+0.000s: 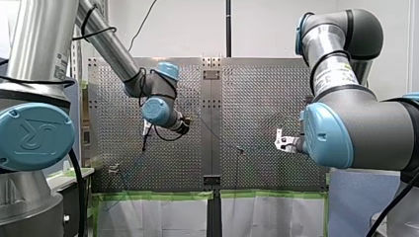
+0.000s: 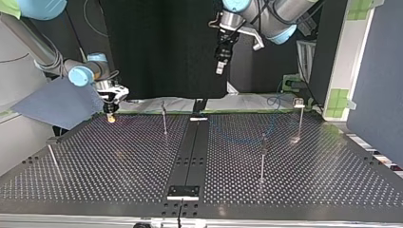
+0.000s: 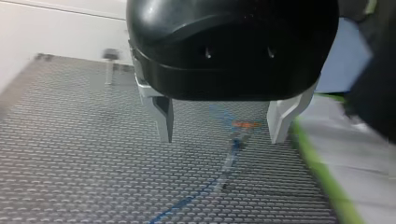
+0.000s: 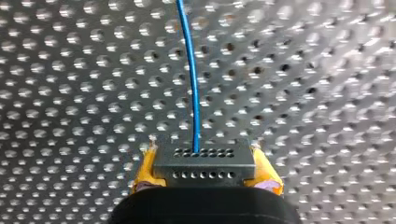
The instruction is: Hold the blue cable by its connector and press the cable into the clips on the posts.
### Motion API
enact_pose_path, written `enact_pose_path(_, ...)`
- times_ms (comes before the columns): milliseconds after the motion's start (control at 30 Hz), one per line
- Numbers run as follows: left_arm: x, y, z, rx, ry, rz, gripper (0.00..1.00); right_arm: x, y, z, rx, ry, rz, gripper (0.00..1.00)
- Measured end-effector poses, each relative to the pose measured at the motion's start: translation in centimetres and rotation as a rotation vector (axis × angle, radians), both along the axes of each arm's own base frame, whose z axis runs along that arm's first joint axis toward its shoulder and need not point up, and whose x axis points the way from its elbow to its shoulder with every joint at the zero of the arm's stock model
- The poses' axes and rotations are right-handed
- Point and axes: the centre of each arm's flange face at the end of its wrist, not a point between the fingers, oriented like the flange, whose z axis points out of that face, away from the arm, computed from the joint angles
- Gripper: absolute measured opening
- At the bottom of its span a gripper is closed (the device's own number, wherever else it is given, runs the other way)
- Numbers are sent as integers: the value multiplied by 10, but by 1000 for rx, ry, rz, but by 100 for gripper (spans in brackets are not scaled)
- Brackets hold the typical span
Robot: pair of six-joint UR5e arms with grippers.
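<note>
Perforated table [image 4: 70, 70] underlies the right gripper [image 4: 203, 156], its yellow pads [image 4: 144, 171] pinching the connector [image 4: 204, 169] of the blue cable [image 4: 190, 70]; the left gripper [image 3: 222, 135] hangs spread, empty.

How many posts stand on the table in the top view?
4: post at the view's left edge, another left of centre, another right of centre, another far right. More may be hidden.

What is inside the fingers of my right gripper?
A dark connector sits between the right gripper's yellow-padded fingers, and the blue cable leaves its front face. The connector's rear is covered by the gripper's black body, so its depth cannot be seen.
</note>
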Motion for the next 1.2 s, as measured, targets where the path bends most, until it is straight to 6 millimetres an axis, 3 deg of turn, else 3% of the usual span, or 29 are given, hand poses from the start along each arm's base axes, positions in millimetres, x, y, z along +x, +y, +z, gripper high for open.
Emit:
enact_pose_path(267,-14,9,-4,21,-13,12,100,3,1,9,-7,-2,4,0)
enact_pose_path(1200,-15,10,-3,18,-19,13,100,3,1,9,-7,-2,5,0)
